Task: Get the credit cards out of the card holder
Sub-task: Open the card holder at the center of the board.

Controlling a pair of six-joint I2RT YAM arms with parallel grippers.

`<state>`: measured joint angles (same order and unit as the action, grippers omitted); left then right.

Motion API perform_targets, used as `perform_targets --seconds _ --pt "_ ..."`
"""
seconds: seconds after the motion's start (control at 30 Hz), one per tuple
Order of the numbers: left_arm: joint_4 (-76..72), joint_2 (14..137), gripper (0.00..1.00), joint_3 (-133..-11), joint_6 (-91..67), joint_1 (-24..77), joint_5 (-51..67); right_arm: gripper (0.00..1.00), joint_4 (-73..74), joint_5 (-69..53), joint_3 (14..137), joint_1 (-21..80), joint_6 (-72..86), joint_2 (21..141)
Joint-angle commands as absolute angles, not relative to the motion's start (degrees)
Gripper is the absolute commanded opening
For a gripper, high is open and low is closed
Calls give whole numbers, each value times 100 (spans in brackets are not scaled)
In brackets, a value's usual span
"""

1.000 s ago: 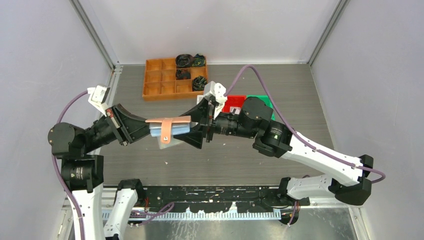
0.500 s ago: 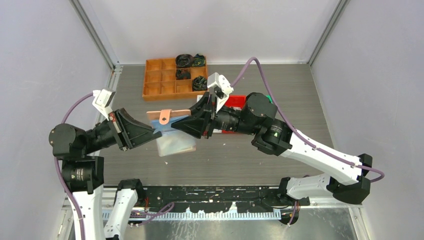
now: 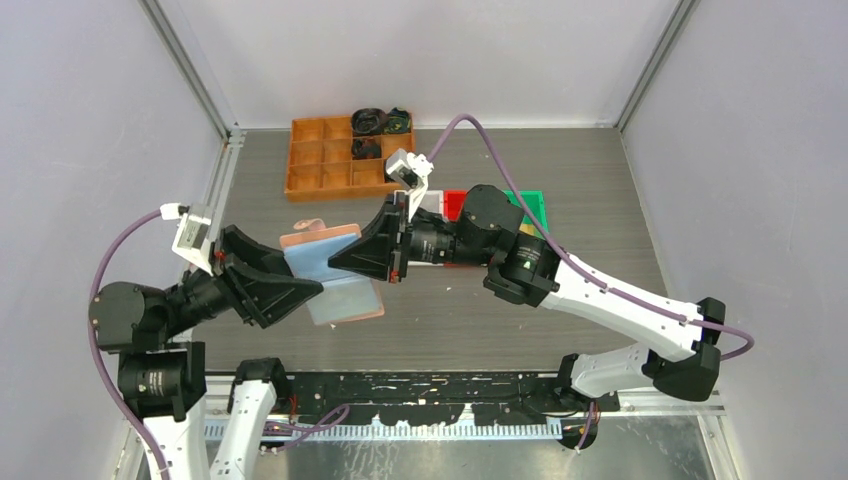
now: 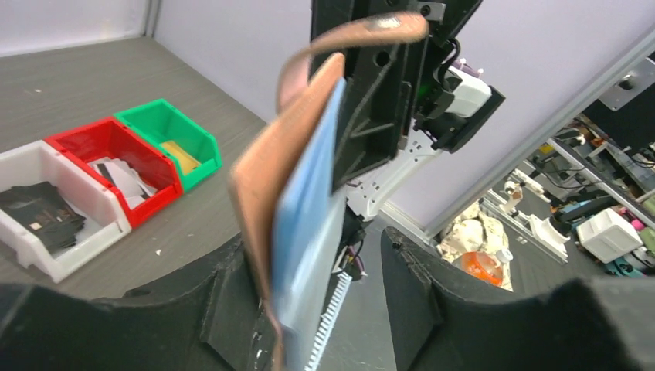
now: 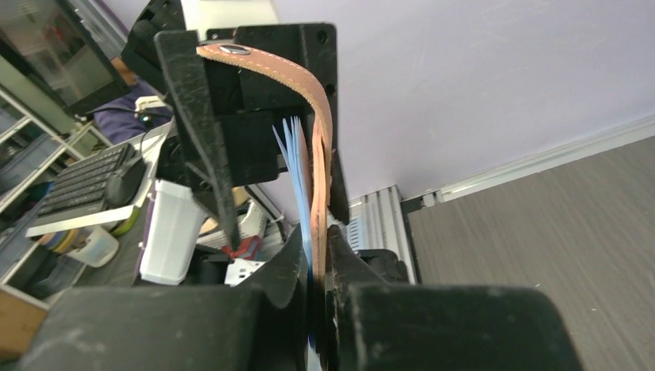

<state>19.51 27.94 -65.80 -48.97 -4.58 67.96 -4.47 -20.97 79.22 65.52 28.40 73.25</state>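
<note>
The card holder (image 3: 318, 252) is in the air above the table (image 3: 600, 200). The right gripper (image 5: 317, 236) is clamped on it, and the left gripper (image 4: 313, 249) stands parted around it. Any cards inside stay hidden. The white bin (image 4: 58, 267) holds dark credit cards (image 4: 39, 212), the red bin (image 4: 108, 139) whitish ones, and the green bin (image 4: 205, 158) a yellow one.

right tool (image 5: 317, 249) clamped on card holder (image 5: 323, 158), strap (image 5: 266, 63) arched
</note>
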Motion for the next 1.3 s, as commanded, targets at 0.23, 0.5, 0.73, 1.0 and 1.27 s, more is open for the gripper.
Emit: perform_targets --seconds 0.23,0.5,0.73,1.0,1.27 --pt "1454 2984 14 -6527 -5045 -484 6297 8 -909 -2696 8157 6552 3498 7361" --pt "1419 3313 0 -6699 -5678 -486 5817 52 -1867 -3588 7136 6519 4129 6866" --pt "1253 3416 0 -6802 -5994 -489 5599 52 -2235 -3146 6110 6514 4130 6097" --pt "1395 3454 0 -7049 -6033 -486 5634 41 -2030 -2661 5854 6520 3711 5828" --pt "1404 3487 0 -7178 -6125 -490 5731 26 -2146 -1741 5900 6495 3725 5943"
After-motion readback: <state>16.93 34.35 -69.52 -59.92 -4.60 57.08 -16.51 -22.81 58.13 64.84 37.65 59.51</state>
